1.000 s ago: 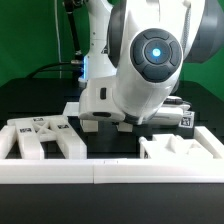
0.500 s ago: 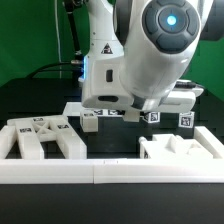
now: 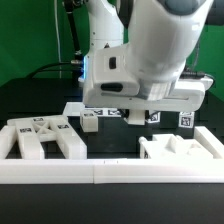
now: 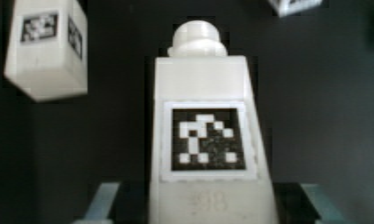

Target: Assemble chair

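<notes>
Black table (image 3: 30, 100): tagged white chair parts (image 3: 42, 136), border rail (image 3: 110, 172).

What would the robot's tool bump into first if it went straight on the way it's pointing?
Probably the black table. The tool is shut on a white square post, and mostly table shows beyond it. The post might touch down first. How near the table is, I can't tell.

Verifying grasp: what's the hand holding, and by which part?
A white square post bearing a tag, clamped on its two sides by the hand at the end opposite its rounded peg.
</notes>
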`<state>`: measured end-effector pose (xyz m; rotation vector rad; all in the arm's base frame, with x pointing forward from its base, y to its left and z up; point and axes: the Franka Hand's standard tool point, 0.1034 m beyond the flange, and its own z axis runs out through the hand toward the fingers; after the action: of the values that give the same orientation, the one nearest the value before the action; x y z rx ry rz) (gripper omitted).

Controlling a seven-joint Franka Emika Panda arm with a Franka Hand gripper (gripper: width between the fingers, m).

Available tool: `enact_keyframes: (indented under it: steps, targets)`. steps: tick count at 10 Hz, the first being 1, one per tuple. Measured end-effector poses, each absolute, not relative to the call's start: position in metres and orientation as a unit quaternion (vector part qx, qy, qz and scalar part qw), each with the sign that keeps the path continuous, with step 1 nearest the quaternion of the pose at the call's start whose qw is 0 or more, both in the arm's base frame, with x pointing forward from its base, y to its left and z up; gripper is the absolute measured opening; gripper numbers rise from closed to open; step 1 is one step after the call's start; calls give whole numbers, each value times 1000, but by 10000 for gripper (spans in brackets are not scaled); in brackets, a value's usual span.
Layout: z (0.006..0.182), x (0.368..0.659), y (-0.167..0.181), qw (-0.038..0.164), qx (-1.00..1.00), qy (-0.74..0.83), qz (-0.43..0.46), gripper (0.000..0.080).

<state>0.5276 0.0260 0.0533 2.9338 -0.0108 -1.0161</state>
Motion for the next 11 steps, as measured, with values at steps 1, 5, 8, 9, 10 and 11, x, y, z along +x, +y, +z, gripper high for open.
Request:
enact_keyframes:
  steps: [1,5,8,9,10,11]
  targets:
    - [54,531,27,17,957,-3,-290,291]
    - [92,558,42,14,982,-6,-189,291]
    - [97,572,47,11,994,-10,-106,291]
    - [96,576,47,8,998,-9,-65,291]
    - [96,578,49,6,1000,-8,-19,291]
    - [94,577,49,5,1000,-7,-2,291]
